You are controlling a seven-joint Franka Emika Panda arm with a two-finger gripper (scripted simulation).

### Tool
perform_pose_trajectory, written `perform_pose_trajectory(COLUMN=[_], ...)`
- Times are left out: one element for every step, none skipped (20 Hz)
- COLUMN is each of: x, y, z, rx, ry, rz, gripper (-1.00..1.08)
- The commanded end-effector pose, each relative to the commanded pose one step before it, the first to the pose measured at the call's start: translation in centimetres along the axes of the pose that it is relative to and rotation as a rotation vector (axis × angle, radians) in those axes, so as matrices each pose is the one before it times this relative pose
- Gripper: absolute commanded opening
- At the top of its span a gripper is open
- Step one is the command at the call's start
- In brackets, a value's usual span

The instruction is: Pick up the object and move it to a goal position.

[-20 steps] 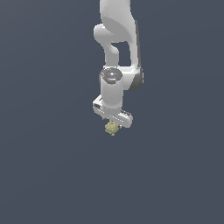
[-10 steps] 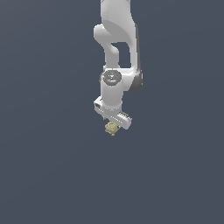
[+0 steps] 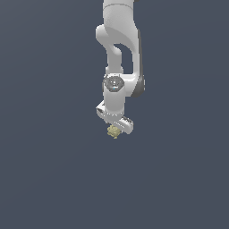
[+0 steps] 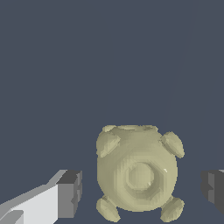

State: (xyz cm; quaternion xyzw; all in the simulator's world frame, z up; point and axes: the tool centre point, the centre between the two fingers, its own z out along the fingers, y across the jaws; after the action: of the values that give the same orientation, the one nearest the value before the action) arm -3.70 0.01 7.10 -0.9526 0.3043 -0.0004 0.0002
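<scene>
The object (image 4: 138,173) is a pale yellow-tan knobbly blob with small stubs around a round body. It shows in the lower middle of the wrist view and sits between my two dark-padded fingers (image 4: 70,194), with a narrow gap on each side, so neither pad touches it. In the exterior view the object (image 3: 114,131) shows just under the white gripper (image 3: 115,127), which points down from the white arm and partly hides it. The gripper (image 4: 141,192) is open around the object.
A plain dark grey-blue surface (image 3: 53,170) stretches in every direction around the arm. No other objects, containers or edges show in either view.
The arm has sunk a little lower over the object across the frames. The object stays in the same spot.
</scene>
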Motion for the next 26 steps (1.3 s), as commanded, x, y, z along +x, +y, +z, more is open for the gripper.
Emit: perform_pose_trajectory(x=[-0.066,-0.007,-0.014,0.012,0.005,0.028,0.015,0.013,0.005,0.000,0.000,0.000,0.000,0.000,0.000,0.000,0.000,0.000,0.000,-0.036,0.014,0.041,0.069,0.096,0.124,0.152], y=[0.065,0.010,-0.015,0.005,-0.020,0.003,-0.019,-0.014,-0.005,0.000,0.000,0.000,0.000,0.000,0.000,0.000,0.000,0.000,0.000,-0.079,-0.011,-0.033,-0.055,-0.077,-0.099,-0.121], z=[1.293,0.459,0.394,0.324,0.257,0.187,0.129,0.073,0.023,0.000,0.000,0.000,0.000,0.000,0.000,0.000,0.000,0.000,0.000,-0.079,-0.019,-0.057,-0.095,-0.133,-0.171,-0.208], rx=[-0.00070,-0.00001,0.00000,0.00002,0.00000,0.00009,0.00000,0.00000,0.00000,0.00000,0.00000,0.00000,0.00000,0.00000,0.00000,0.00000,0.00000,0.00000,0.00000,0.00095,0.00000,0.00000,0.00000,0.00000,0.00000,0.00000], ry=[-0.00067,0.00005,0.00000,0.00004,0.00000,0.00002,0.00000,0.00000,0.00000,0.00000,0.00000,0.00000,0.00000,0.00000,0.00000,0.00000,0.00000,0.00000,0.00000,0.00025,0.00000,0.00000,0.00000,0.00000,0.00000,0.00000], rz=[0.00135,0.00049,0.00000,0.00049,0.00000,0.00048,0.00000,0.00000,0.00000,0.00000,0.00000,0.00000,0.00000,0.00000,0.00000,0.00000,0.00000,0.00000,0.00000,-0.00109,0.00000,0.00000,0.00000,0.00000,0.00000,0.00000], gripper=[1.00,1.00,1.00,1.00,1.00,1.00,1.00,1.00,1.00,-1.00,-1.00,-1.00,-1.00,-1.00,-1.00,-1.00,-1.00,-1.00,-1.00,-1.00,-1.00,-1.00,-1.00,-1.00,-1.00,-1.00])
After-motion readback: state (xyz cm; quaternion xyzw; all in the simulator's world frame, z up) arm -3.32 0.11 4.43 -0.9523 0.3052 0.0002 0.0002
